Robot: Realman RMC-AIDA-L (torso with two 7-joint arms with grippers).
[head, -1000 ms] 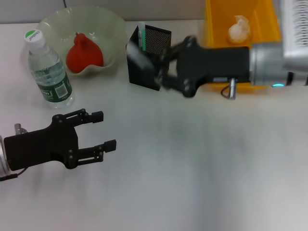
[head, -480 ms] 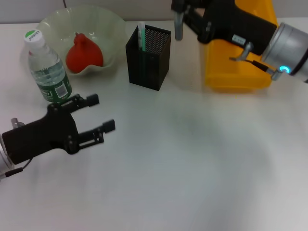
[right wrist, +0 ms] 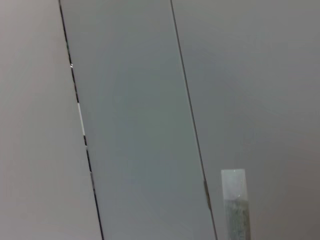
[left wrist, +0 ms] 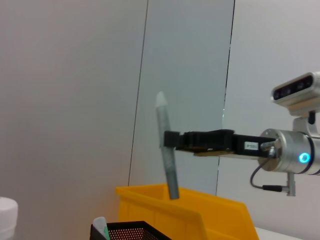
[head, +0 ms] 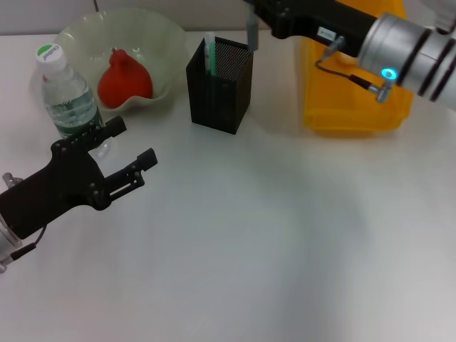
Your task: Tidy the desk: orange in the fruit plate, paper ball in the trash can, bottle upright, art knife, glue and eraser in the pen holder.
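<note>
- Right gripper (head: 251, 16) at the desk's far edge, above the black mesh pen holder (head: 219, 85); fingers pinching a slim grey art knife (left wrist: 167, 145), held nearly upright w/ slight tilt, clear of the holder.
- Green-white glue stick (head: 209, 54) stands inside holder.
- Left gripper (head: 121, 153) near left edge, fingers spread, holding nothing, just in front of the clear plastic water bottle (head: 68, 100), which is upright.
- Orange-red fruit (head: 124, 77) in pale glass fruit plate (head: 162, 35), far-left corner.
- Yellow plastic bin (head: 356, 85) at far-right.

We see white bench (head: 285, 235) w/ bottle (head: 68, 100) upright, fruit plate (head: 160, 43), pen holder (head: 217, 89), yellow bin (head: 353, 107) on it.
</note>
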